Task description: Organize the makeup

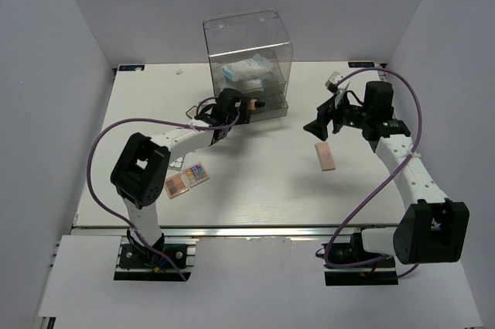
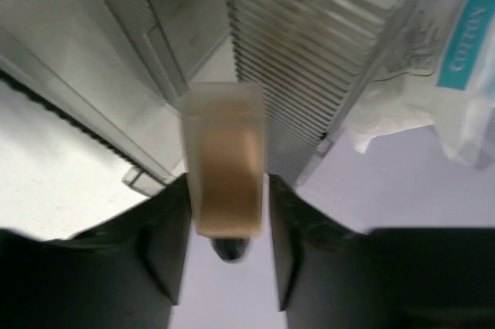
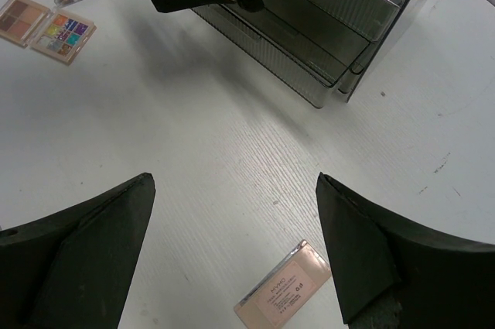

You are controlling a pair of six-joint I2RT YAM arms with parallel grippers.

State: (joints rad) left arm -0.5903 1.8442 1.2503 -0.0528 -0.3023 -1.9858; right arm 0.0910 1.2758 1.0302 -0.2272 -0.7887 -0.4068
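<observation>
Two arms reach over the white table [image 1: 309, 197]. A clear drawer box [image 1: 247, 50] stands at its far edge, with a white-and-blue packet [image 1: 247, 72] inside. The right gripper [image 3: 236, 213] hangs with jaws wide apart and empty above the peach palette [image 3: 282, 294], right of the table's middle. Three small palettes [image 1: 196, 173] lie together near the left edge. The left gripper [image 2: 228, 190] is opening around the small bottle [image 2: 224, 166], low at the box's front.
</observation>
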